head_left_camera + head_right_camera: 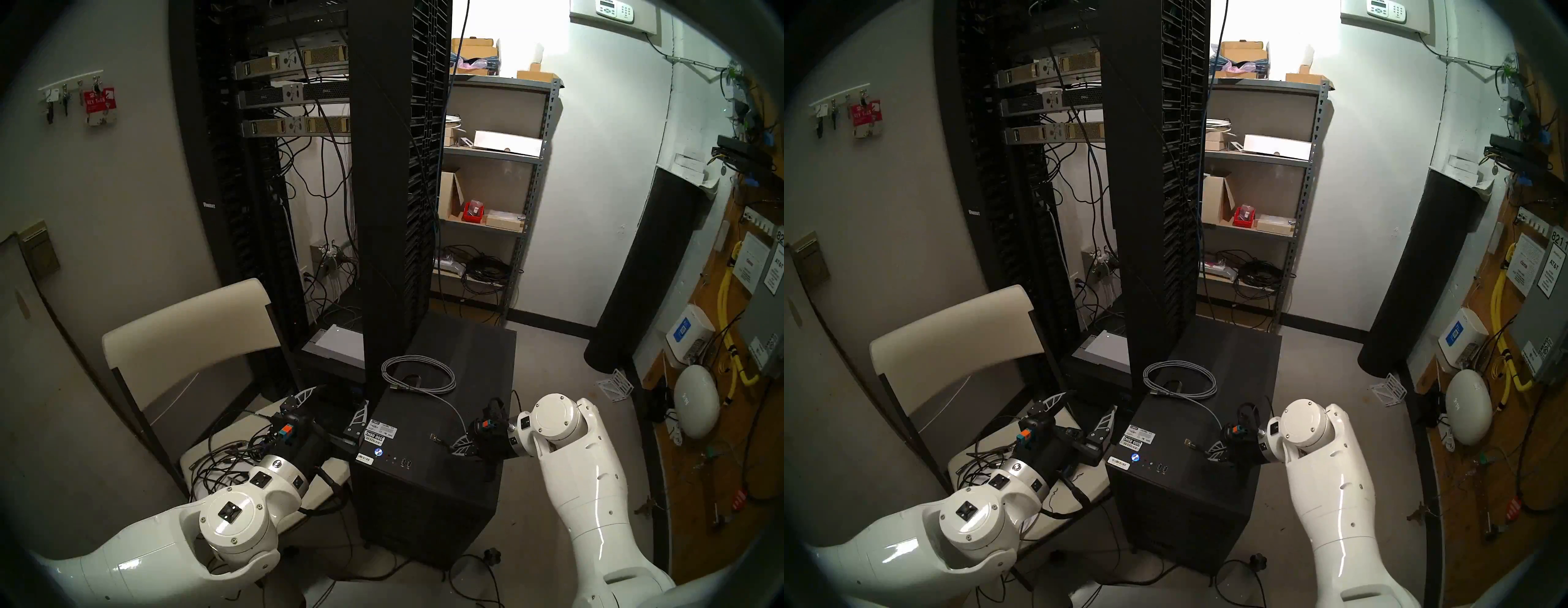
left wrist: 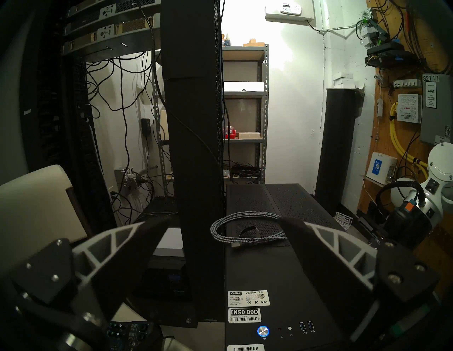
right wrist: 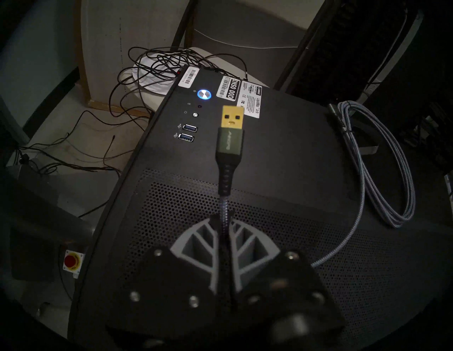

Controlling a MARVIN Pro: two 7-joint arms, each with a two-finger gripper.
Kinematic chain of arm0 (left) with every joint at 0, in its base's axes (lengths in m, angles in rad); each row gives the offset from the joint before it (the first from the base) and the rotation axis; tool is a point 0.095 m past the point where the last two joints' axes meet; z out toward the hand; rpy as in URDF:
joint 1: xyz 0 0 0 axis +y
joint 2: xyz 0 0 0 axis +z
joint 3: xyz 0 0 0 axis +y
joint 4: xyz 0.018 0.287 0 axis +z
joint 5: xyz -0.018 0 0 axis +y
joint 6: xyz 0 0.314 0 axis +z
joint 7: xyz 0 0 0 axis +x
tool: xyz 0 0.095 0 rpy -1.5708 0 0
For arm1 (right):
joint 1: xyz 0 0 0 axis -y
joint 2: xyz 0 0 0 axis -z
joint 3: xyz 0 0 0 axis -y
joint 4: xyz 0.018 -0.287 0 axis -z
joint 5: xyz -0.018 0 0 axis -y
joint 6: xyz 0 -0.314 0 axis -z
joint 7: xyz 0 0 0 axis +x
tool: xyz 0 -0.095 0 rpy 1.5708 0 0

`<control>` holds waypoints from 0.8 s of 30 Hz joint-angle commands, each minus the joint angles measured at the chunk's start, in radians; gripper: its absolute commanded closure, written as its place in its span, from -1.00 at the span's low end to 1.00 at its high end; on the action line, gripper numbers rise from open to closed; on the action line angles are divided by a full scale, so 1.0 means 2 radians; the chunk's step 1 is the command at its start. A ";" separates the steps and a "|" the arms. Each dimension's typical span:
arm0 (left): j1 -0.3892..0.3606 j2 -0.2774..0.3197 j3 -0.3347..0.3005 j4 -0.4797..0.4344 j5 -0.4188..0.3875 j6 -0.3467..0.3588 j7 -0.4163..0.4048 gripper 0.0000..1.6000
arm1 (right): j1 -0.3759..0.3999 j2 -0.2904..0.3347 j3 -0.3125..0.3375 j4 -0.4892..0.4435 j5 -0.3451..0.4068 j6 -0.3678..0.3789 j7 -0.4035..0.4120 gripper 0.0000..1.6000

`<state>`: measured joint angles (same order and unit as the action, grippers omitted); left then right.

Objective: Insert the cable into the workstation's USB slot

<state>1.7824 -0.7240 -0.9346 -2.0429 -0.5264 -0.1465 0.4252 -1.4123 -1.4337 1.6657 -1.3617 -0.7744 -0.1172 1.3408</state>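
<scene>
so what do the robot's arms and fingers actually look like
Both arms are glossy white rounded shells with white-capped round joints. Each wrist is black with an orange and teal connector and looped black cabling. The left gripper and right gripper have fingers of black with pale grey truss-like ribbing.

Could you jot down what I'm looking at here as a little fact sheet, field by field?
Place: cluttered server room
Workstation: black tower on the floor, blue button lit
USB slots: two on its top, both empty
Cable: grey braided, mostly coiled on the tower's top
Plug: gold, sticking out past the fingers, above the top near the slots
Right gripper: shut on the cable behind the plug
Left gripper: open, empty, beside the tower
</scene>
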 commanded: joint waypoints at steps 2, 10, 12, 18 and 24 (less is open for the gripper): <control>-0.001 0.000 -0.002 -0.008 0.000 -0.001 0.001 -1.00 | 0.011 -0.004 0.002 -0.019 0.009 0.000 0.005 0.18; -0.001 0.000 -0.002 -0.008 -0.001 -0.001 0.001 -1.00 | 0.007 -0.004 0.003 -0.020 0.009 0.001 0.014 -0.15; -0.001 0.000 -0.002 -0.008 -0.001 -0.001 0.001 -1.00 | 0.007 -0.004 0.003 -0.020 0.008 0.002 0.015 -0.31; -0.001 0.000 -0.002 -0.008 -0.001 -0.001 0.001 -1.00 | 0.008 -0.001 0.001 -0.013 0.007 0.000 0.026 -0.69; -0.001 0.000 -0.002 -0.008 -0.001 -0.001 0.001 -1.00 | 0.004 -0.001 0.002 -0.017 0.005 -0.005 0.029 -0.86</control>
<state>1.7824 -0.7240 -0.9346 -2.0430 -0.5264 -0.1465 0.4252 -1.4080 -1.4392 1.6723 -1.3792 -0.7681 -0.1156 1.3929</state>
